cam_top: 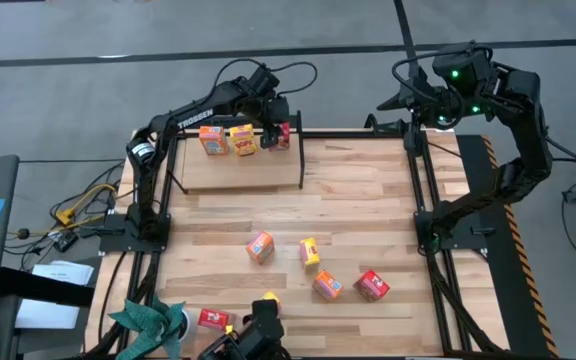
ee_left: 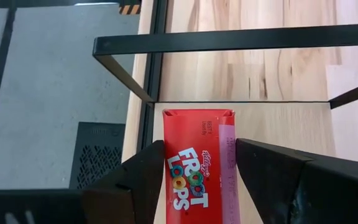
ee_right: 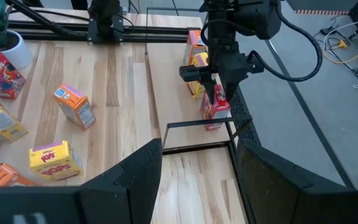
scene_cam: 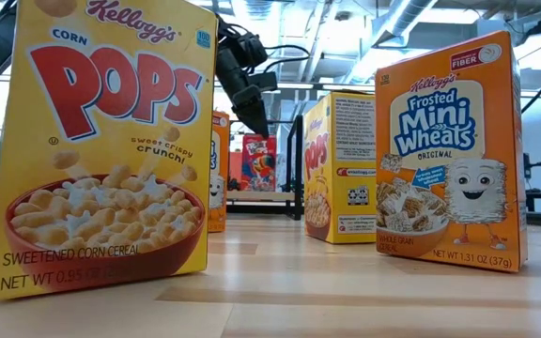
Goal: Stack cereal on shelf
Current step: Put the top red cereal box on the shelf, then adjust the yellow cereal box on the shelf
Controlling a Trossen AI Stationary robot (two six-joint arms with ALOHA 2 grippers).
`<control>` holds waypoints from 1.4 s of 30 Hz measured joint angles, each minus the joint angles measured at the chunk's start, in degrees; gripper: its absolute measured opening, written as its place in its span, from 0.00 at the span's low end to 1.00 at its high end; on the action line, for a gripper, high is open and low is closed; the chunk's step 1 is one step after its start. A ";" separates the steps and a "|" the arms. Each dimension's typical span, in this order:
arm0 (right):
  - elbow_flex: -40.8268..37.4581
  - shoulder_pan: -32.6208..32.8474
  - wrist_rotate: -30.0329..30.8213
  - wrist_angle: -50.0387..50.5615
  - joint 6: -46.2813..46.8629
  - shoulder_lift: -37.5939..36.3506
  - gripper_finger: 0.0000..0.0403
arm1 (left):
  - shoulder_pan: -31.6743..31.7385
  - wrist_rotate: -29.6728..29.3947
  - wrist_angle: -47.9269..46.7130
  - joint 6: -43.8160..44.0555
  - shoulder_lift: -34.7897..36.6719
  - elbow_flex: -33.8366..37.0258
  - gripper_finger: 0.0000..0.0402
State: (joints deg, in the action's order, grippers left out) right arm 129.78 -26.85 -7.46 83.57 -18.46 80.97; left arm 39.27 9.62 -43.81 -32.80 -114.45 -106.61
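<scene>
Placing red box on shelf
Left claw holds it, 11 o'clock; set flat beside yellow box, then release.

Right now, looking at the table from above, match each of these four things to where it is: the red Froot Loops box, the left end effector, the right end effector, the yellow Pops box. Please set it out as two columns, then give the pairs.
Things:
1. red Froot Loops box
2. left end effector
3. right end effector
4. yellow Pops box

Places:
A. lying on the open tabletop, mid-table
B. raised off the table's far right corner, holding nothing
C. on the shelf, between dark fingers
D. over the shelf's right end, closed around a box

Pairs: 1-C, 2-D, 3-B, 4-A
</scene>
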 joint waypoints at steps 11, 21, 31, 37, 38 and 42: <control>0.00 0.00 0.00 0.00 -0.02 0.00 0.58 | 0.02 0.23 -0.09 -1.50 0.00 0.00 0.47; 0.00 0.00 -0.02 0.00 -0.02 0.00 0.58 | 0.02 2.14 0.03 -2.91 0.00 0.00 0.47; 0.00 0.00 -0.02 0.02 -0.02 0.00 0.58 | 0.02 0.57 0.58 -1.53 -0.02 0.00 0.55; 0.00 0.00 -0.04 0.13 -0.04 0.00 0.58 | 0.02 -0.75 0.81 -1.19 -0.07 -1.53 0.59; -0.01 0.00 -0.02 0.17 -0.04 0.00 0.58 | 0.02 -1.09 0.83 -1.01 -0.07 -1.89 0.60; -0.02 0.00 -0.03 0.17 -0.02 0.00 0.58 | 0.02 -1.22 0.74 -0.29 -0.07 -3.44 0.63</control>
State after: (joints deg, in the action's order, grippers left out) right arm 129.76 -26.85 -7.49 83.74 -18.48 80.97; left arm 39.29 8.40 -43.08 -33.09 -114.52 -110.05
